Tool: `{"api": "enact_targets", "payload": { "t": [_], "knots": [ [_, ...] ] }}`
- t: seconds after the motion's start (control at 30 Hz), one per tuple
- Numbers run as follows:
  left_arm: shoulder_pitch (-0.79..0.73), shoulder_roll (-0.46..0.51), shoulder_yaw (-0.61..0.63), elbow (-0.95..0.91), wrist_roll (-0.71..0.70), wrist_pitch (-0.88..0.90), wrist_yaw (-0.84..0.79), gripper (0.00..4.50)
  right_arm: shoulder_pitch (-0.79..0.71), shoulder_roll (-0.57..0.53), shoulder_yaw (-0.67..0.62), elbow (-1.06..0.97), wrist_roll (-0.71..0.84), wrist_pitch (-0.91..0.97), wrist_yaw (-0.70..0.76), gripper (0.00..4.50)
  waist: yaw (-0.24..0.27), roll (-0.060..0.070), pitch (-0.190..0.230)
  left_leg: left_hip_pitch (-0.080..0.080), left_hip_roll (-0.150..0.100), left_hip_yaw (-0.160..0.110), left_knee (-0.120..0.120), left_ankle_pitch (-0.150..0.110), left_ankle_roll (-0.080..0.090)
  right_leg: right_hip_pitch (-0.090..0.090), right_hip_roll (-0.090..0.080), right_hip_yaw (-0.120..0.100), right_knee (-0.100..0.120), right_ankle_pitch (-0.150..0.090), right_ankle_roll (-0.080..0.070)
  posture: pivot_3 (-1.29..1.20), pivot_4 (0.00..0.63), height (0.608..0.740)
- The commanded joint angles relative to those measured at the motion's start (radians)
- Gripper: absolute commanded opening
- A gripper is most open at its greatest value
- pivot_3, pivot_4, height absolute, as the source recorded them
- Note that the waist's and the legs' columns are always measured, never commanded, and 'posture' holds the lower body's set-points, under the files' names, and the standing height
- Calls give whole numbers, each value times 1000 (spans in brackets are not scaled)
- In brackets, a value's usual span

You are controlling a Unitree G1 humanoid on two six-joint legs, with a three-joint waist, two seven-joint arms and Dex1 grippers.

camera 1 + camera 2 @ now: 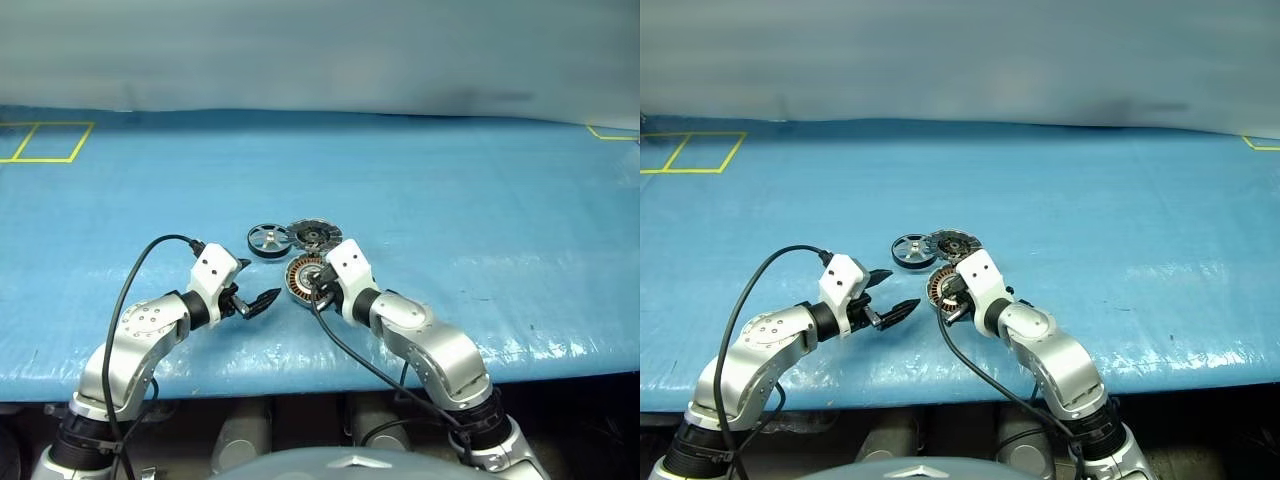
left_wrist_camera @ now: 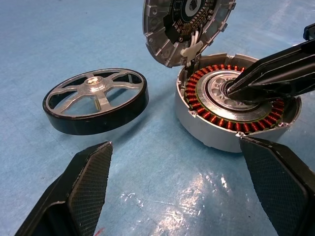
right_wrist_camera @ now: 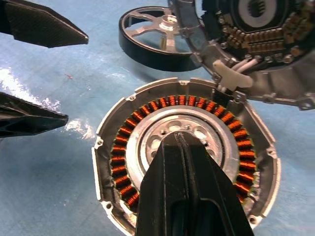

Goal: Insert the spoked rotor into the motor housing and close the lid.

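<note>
Rotor lies flat on the blue mat, spokes and silver hub facing up, just beside the housing on the robot's left and apart from it. Neither gripper touches it.

Housing sits on the mat near the front edge, open, with its ring of copper windings and silver bearing exposed. Its lid is swung back on the hinge at the far side and stands tilted up behind the cup, inner face with its dark centre turned toward the robot.

Right gripper is clenched, its two black fingers pressed together with nothing between them. It points down and forward into the open cup, and its tip rests at the central bearing, inside the ring of windings; whether it presses on the metal or hangs just above, I cannot tell.

Left gripper is spread wide and holds nothing. It hangs low over the mat to the left of the housing, near the rotor, fingers aimed toward both parts.
</note>
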Motion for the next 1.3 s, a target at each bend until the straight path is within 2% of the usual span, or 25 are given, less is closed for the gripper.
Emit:
{"api": "enact_targets", "payload": {
  "t": [0.03,0.47,0.73,1.03,1.17,1.3],
  "knots": [
    [0,-5,8,-20,0,-15,4,4500,-9,0,-27,-44,15,7,5,34,-1,0,0,0,0,0,0,0,0,0,0,0,0,0,0,0,150,740],
    [-1,-9,8,-19,4,-18,4,4500,-5,-7,-26,-66,23,18,15,34,-1,0,0,0,0,0,0,0,0,0,0,0,0,0,0,0,150,740],
    [-68,-3,47,-40,13,25,59,4500,19,-66,-80,-193,78,8,67,34,2,0,0,0,0,-1,0,0,0,0,0,0,0,0,0,0,150,740],
    [-260,163,47,2,29,87,-21,4500,41,-98,-83,-202,74,-4,49,34,-3,0,0,0,0,-1,0,0,0,0,1,-1,0,0,0,0,150,740],
    [-378,262,-3,119,59,38,-141,4500,48,-97,-62,-197,75,-20,55,34,-2,0,0,0,0,-1,-1,0,0,-1,1,-1,0,0,0,0,150,740],
    [-493,312,-64,273,97,-49,-277,4500,61,-97,-55,-195,79,-49,67,34,-1,-1,1,-1,0,-1,0,0,0,0,1,-1,-1,0,0,0,150,740]
  ]
}}
